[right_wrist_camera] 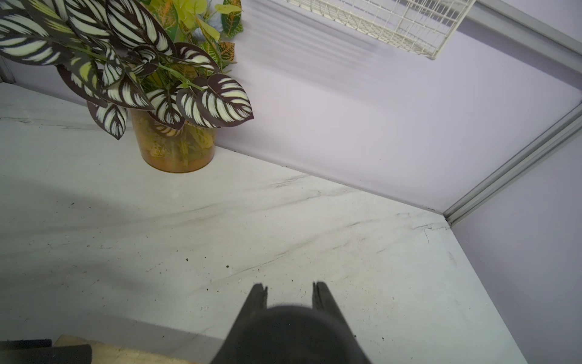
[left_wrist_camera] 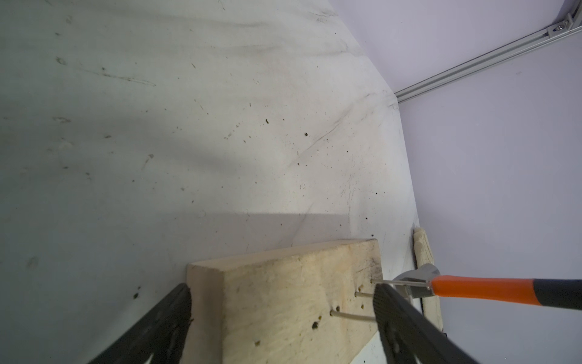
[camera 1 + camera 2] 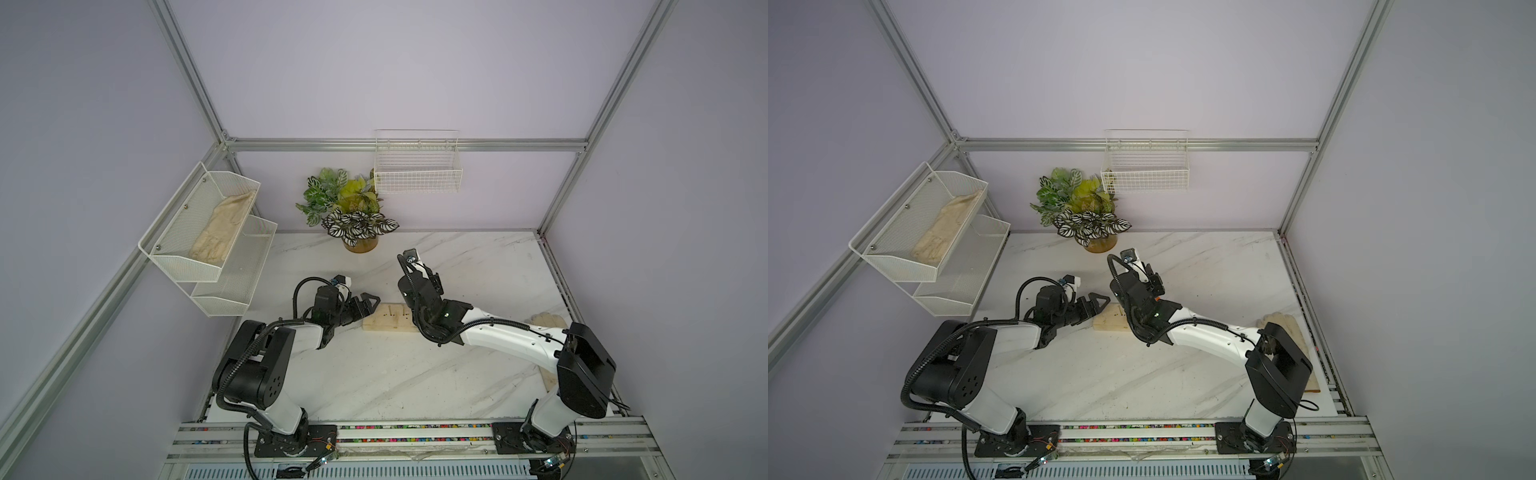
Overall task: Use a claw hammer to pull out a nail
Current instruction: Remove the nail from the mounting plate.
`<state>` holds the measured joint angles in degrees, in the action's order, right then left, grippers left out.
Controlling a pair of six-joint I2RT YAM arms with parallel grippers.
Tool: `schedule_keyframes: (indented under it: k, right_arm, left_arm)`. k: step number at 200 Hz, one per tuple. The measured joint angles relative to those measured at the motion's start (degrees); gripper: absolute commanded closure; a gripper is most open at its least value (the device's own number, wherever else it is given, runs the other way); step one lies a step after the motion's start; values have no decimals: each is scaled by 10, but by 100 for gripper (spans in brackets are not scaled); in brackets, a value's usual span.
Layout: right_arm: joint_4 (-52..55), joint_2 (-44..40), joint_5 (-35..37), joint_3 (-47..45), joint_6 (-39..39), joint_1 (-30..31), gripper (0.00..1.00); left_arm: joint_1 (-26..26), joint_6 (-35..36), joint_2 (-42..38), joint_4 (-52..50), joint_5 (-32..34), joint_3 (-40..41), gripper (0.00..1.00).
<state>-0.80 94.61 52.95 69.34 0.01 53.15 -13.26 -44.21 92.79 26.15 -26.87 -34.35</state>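
On the marble tabletop point(image 3: 395, 374), the wooden block point(image 3: 388, 319) lies crosswise at mid-depth. Bare marble runs from it forward to the front rail point(image 3: 415, 432) and back to the potted plant point(image 3: 359, 224) at the rear wall. A work glove point(image 3: 544, 320) lies by the right edge. The two-tier mesh rack point(image 3: 199, 232) overhangs the left edge, and the wire basket point(image 3: 417, 174) hangs on the rear wall above the plant.

Left arm: it reaches low from the front-left base, forearm nearly level. The left gripper point(image 3: 370, 305) is at the block's left end, fingers spread wide with the wood between them. One finger point(image 2: 163, 324) lies along the block's side. The other finger point(image 2: 403, 321) stands over the nailed face. Whether either presses the wood cannot be told.

Right arm: the white forearm runs from the front-right base toward centre. The wrist is bent up above the block's right part and faces the rear wall.

The right gripper point(image 1: 289, 286) is clenched on the claw hammer point(image 2: 482, 288), fingertips either side of its dark lower handle. The orange section leads to the silver head point(image 2: 419, 277), which sits at the outermost nail point(image 2: 382, 281) of three standing proud of the block. Whether the claw is hooked about that nail cannot be told. The head is close beside the left gripper's second finger.
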Motion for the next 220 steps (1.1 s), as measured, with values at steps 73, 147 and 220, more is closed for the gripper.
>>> schedule_keyframes:
  k: [73, 147, 220]
  right_arm:
    - [-27, 10, 4, 2, -27, 0, 100]
    - [-42, 12, 34, 9, -65, 0, 100]
    - [-44, 46, 38, 25, -68, 0, 100]
  left_arm:
    - [0, -13, 1, 20, -17, 0, 13]
    - [0, -16, 11, 30, -23, 0, 13]
    - [1, -17, 11, 30, -26, 0, 13]
